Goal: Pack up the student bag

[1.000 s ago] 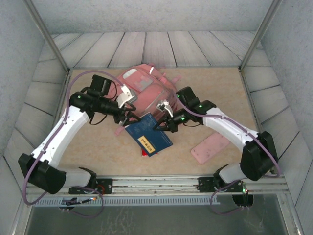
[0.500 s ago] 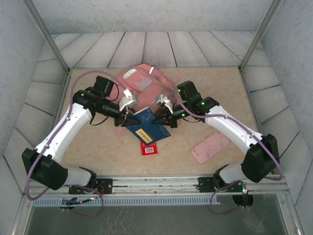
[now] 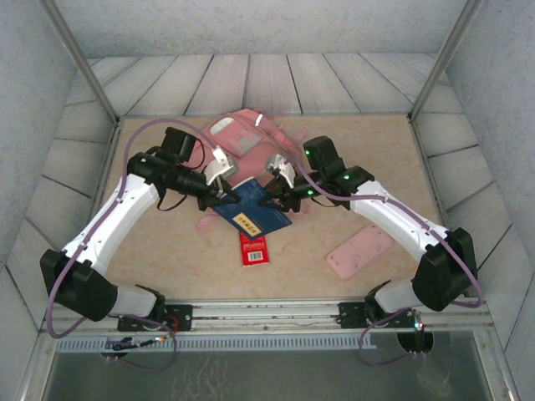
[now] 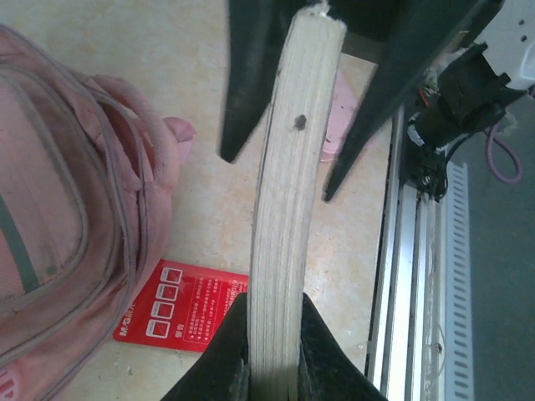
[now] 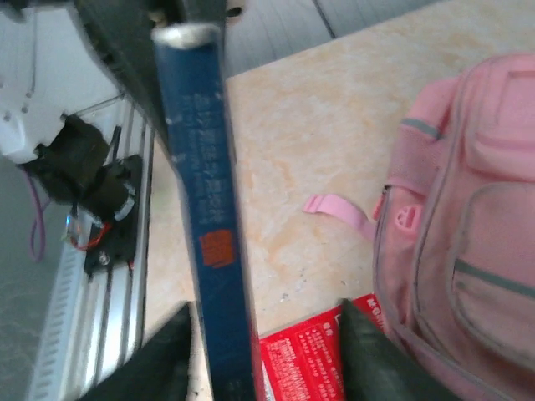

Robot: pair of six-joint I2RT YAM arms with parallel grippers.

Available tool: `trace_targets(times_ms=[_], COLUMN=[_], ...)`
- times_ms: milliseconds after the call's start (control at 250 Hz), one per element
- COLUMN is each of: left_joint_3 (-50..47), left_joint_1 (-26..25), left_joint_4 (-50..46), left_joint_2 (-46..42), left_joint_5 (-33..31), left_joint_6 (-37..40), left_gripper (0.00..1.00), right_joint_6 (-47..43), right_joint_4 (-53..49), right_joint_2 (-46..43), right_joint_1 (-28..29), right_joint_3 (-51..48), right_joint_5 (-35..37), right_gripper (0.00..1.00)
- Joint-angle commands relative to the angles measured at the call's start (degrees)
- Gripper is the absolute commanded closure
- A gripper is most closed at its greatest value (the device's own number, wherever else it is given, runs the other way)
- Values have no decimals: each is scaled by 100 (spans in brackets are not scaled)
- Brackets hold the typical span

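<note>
L gripper [image 3: 223, 197] clamps blue book [image 3: 255, 217]; R gripper [image 3: 272, 199] wide astride it. Risk: book pivots, snags student bag [image 3: 242, 152] beyond fingertips.

My table top [image 3: 368, 159] is pale beige and mottled, evenly lit. Grey plank panels [image 3: 251, 83] slope up behind and beside it, under speckled grey walls [image 3: 251, 25]. A metal rail [image 3: 267, 311] lines the near edge.

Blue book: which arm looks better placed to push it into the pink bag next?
Left, most likely. The left gripper is clamped on the book, while the right gripper is spread open on either side of it, with no hold. The bag lies right beside the book.
</note>
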Motion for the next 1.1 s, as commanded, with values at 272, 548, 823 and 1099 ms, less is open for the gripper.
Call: trace_targets(times_ms=[272, 548, 823, 1099], left_joint_3=[-1871, -2436, -2259, -2224], left_joint_1=[304, 348, 392, 392], left_joint_4=[4578, 6773, 7933, 8225], left_joint_2=[-1013, -1108, -465, 15], left_joint_5=[421, 197, 495, 717], left_joint_6=[-4167, -6072, -7083, -7273], left_gripper=[100, 100, 100, 100], right_joint_6=[2555, 3895, 5158, 5684], right_joint_4=[2544, 4219, 6085, 6799], right_joint_2=[-1042, -871, -647, -509], right_joint_1=[-1411, -1981, -1984, -1973], right_joint_3=[-1697, -2205, -2486, -2461], right_joint_5=[157, -870, -1506, -1880], right_gripper=[7, 5, 13, 38])
